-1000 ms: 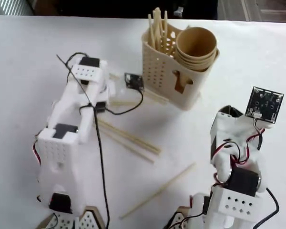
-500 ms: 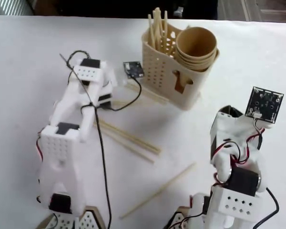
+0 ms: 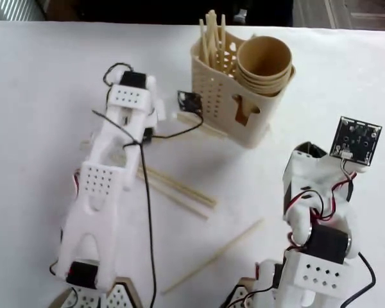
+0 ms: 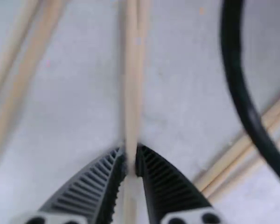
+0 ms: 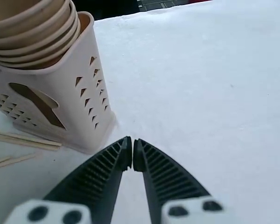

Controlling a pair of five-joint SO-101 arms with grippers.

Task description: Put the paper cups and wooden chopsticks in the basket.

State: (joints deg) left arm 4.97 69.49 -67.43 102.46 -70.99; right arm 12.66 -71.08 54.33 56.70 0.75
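My left gripper (image 4: 130,161) pinched shut on chopsticks (image 4: 132,93), long axis running straight out from my jaws over the counter; basket (image 3: 213,95) just beside, farther from me than the right arm.

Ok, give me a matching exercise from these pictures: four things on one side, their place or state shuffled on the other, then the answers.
1. paper cups
2. left gripper
3. right gripper
4. lone chopstick

A. shut, holding nothing
B. stacked in the basket
C. lying flat on the table
D. shut on a wooden chopstick

Pairs: 1-B, 2-D, 3-A, 4-C
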